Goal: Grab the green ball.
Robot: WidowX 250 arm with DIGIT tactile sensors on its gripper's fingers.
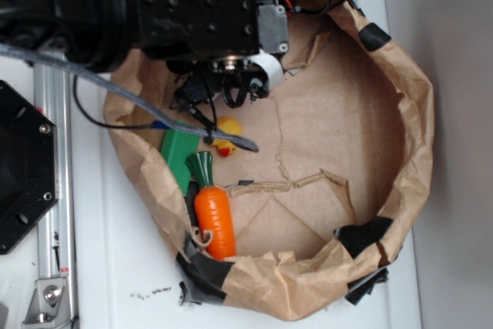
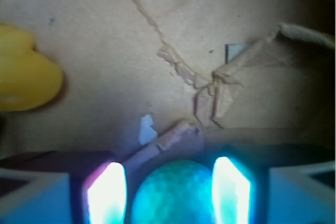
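In the wrist view the green ball (image 2: 173, 195), mint-coloured and dimpled, sits between the two glowing fingertips of my gripper (image 2: 169, 195) at the bottom edge. It fills the space between them. The right pad (image 2: 231, 190) presses on its side, and only a thin dark line shows beside the left pad (image 2: 107, 192). In the exterior view my gripper (image 1: 235, 86) hangs low inside the paper bag, above the duck. The arm hides the ball there.
A yellow duck (image 1: 226, 137) (image 2: 23, 74) lies close to the gripper. A dark green block (image 1: 179, 158) and an orange carrot (image 1: 214, 217) rest against the bag's left wall. Crumpled brown paper walls (image 1: 412, 136) ring the floor, which is torn and creased (image 2: 210, 85).
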